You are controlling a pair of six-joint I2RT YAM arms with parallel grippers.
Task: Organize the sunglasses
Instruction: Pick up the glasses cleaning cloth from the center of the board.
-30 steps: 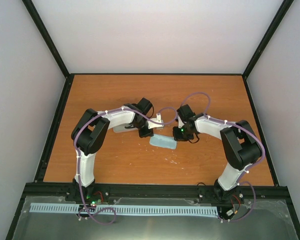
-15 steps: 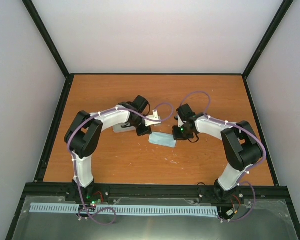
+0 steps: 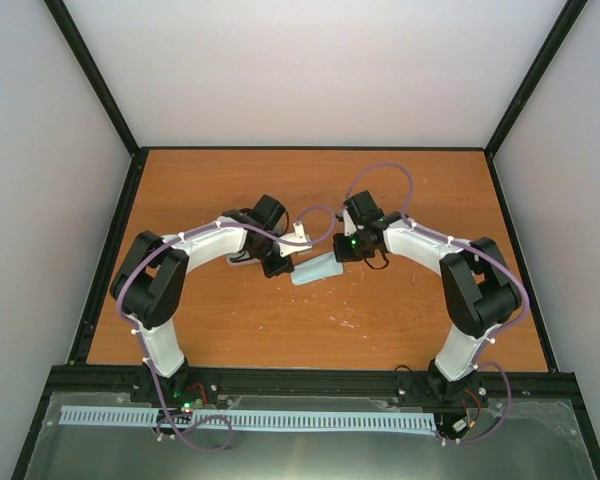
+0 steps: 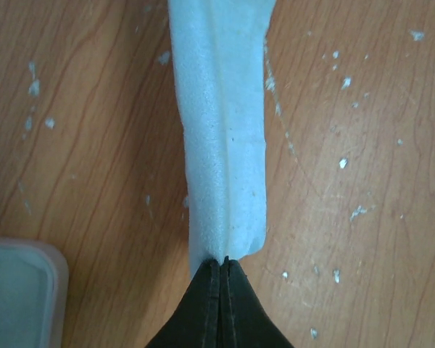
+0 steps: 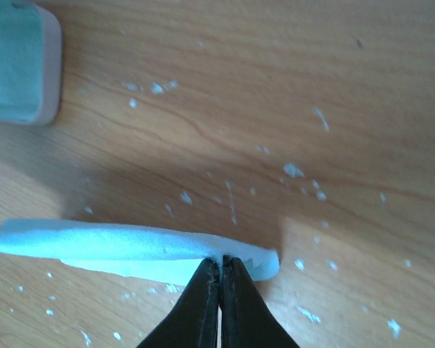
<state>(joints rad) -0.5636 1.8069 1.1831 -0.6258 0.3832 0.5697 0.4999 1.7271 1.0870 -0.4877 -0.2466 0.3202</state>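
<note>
The light blue cloth [image 3: 317, 268] hangs stretched between my two grippers, a little above the wood. My left gripper [image 3: 288, 264] is shut on its left end; in the left wrist view the gripper [image 4: 223, 261] pinches the cloth [image 4: 221, 130], which runs away as a folded strip. My right gripper [image 3: 338, 256] is shut on its right end; in the right wrist view the gripper [image 5: 220, 259] pinches the cloth [image 5: 130, 246] near its corner. The sunglasses are not in view in any frame.
The pink case with pale blue lining lies left of the cloth, mostly under my left arm [image 3: 242, 258]. One corner shows in the left wrist view [image 4: 18, 297] and in the right wrist view [image 5: 18, 65]. White flecks dot the wood.
Both grippers have moved slightly left, the right one also away from the near edge, carrying the cloth with them. The cloth now looks narrower and tilted. The left arm's elbow has swung left.
</note>
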